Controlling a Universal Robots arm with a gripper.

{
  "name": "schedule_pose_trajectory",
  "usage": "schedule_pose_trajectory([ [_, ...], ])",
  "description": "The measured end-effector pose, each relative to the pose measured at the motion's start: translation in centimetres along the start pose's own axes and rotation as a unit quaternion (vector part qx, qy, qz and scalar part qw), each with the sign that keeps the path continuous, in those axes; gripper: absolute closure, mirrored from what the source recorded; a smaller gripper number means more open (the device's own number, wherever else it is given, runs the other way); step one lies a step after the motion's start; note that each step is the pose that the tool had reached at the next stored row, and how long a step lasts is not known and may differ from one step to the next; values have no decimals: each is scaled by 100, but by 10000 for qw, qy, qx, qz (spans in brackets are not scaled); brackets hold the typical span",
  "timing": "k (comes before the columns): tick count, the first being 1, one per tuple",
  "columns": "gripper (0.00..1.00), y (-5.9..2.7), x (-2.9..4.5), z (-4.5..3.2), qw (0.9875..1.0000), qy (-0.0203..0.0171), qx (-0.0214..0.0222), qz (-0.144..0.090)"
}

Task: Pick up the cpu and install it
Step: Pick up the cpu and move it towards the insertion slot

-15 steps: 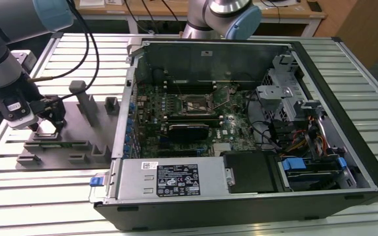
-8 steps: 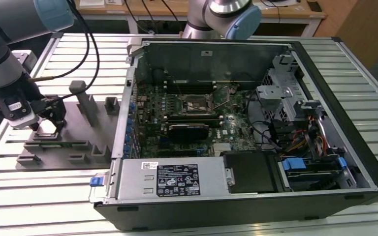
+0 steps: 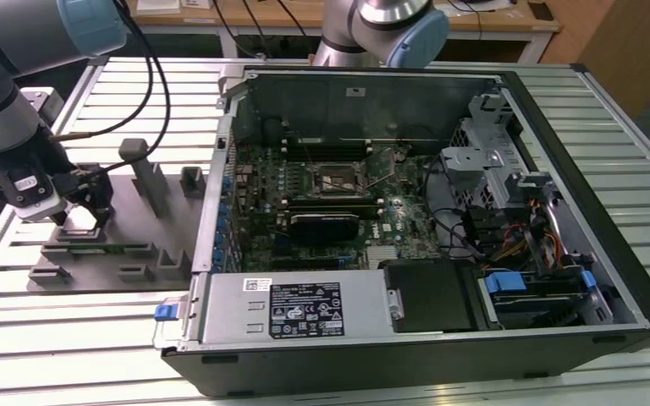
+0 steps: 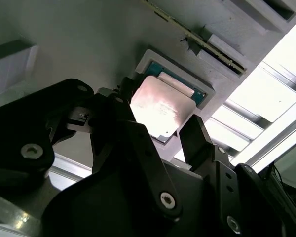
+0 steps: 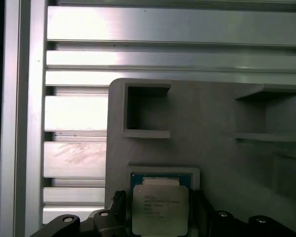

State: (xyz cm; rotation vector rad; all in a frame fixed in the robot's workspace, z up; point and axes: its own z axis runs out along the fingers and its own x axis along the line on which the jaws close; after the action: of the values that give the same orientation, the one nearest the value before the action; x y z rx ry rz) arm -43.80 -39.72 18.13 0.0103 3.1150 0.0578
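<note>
The cpu (image 5: 160,210), a square chip with a silvery lid, lies flat in a square pocket of the grey plastic tray (image 3: 145,228) at the exterior view's left. My gripper (image 3: 80,220) hangs low over that pocket, open, with one black finger on each side of the cpu (image 4: 160,111). In the first wrist view a thin strip of grey tray shows between the chip and the fingers (image 5: 119,200). The black-framed socket (image 3: 337,179) sits in the middle of the motherboard inside the open computer case (image 3: 415,338).
The tray carries upright grey posts (image 3: 139,173) and further pockets (image 5: 147,111) close to my gripper. Slatted aluminium tabletop (image 5: 74,113) lies around it. The base of my robot arm (image 3: 388,21) stands behind the case. Cables and a drive cage crowd the case's right side, and a power supply lies along its near edge.
</note>
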Motion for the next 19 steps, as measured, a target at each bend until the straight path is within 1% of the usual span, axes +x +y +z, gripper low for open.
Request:
schedule_pose_trajectory([
  [10,35,5,4,6,10000,0,-1,0],
  [11,37,5,4,6,10000,0,-1,0],
  [12,43,5,4,6,10000,0,-1,0],
  [13,43,5,3,6,10000,0,-1,0],
  [14,45,5,4,6,10000,0,-1,0],
  [19,45,5,3,6,10000,0,-1,0],
])
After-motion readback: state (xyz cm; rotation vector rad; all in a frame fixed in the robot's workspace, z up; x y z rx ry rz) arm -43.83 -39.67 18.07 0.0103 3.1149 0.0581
